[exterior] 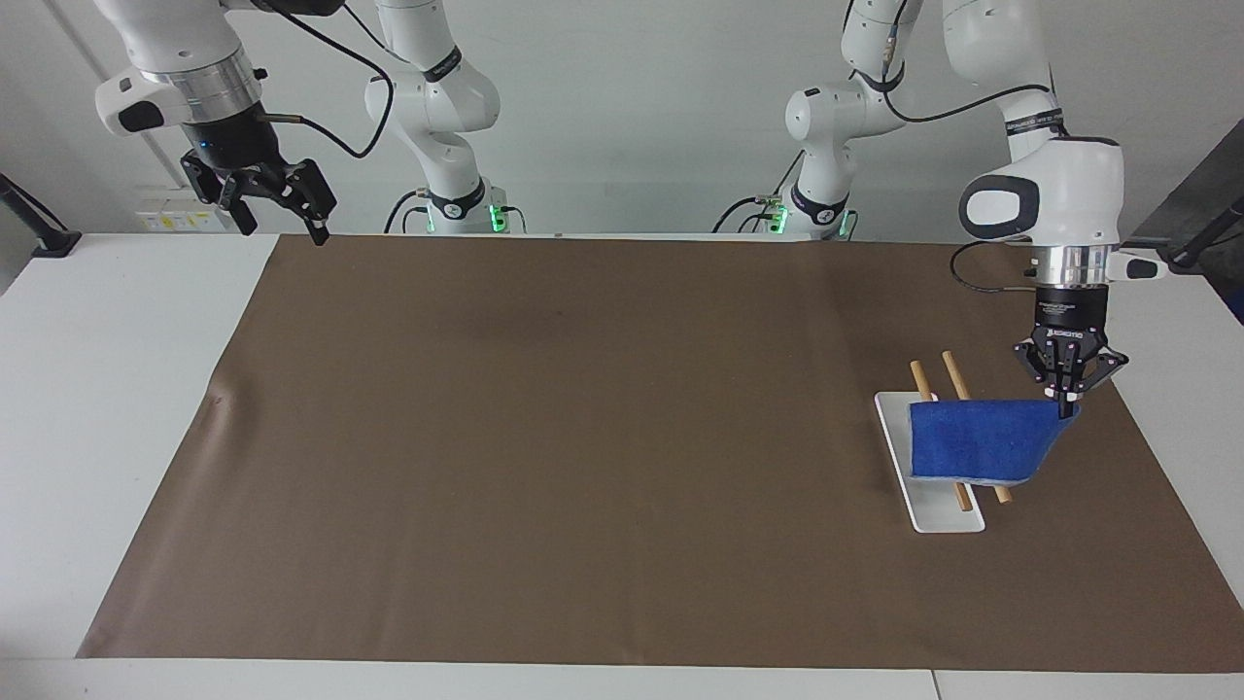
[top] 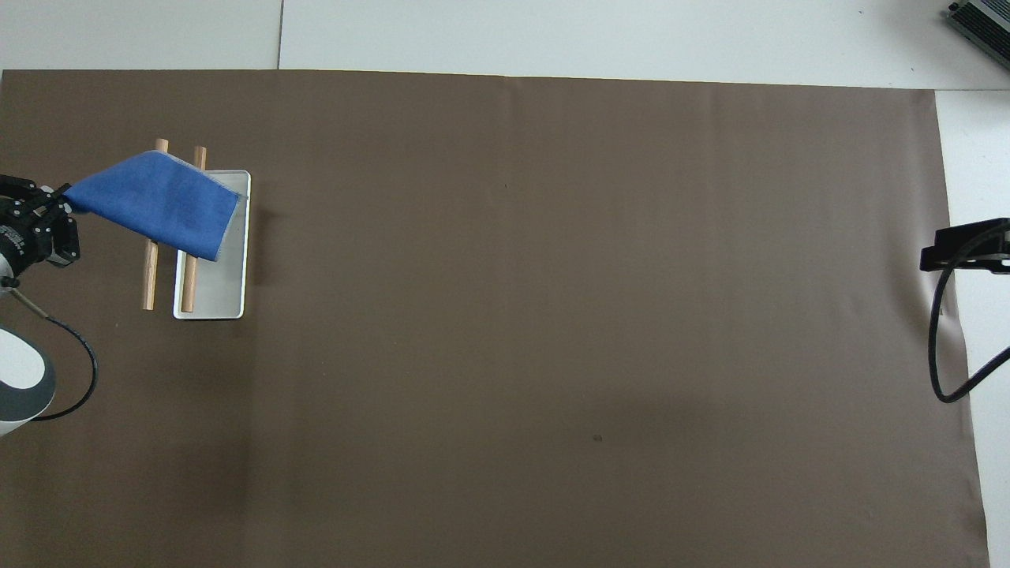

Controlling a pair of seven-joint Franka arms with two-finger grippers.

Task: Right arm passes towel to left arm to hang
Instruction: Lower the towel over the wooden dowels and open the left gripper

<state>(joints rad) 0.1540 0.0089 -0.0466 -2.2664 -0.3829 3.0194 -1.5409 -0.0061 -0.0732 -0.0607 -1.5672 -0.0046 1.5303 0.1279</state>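
Left gripper [exterior: 1066,397] pinches 1 corner of the towel [exterior: 980,443], which drapes across 2 rods [exterior: 955,373]. Right gripper [exterior: 275,201], unclenched, waits well apart.

The left gripper [top: 65,207] pinches a corner of the blue towel [top: 162,203], draped across two wooden rods [top: 148,272] by a white tray [top: 211,304].

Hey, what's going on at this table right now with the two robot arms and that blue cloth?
The left gripper is pinching one corner of the blue towel, which drapes over two wooden rods, one over a white tray and one beside it, toward the left arm's end of the table. The right gripper is open and holds nothing, raised over the brown mat's edge at the right arm's end.
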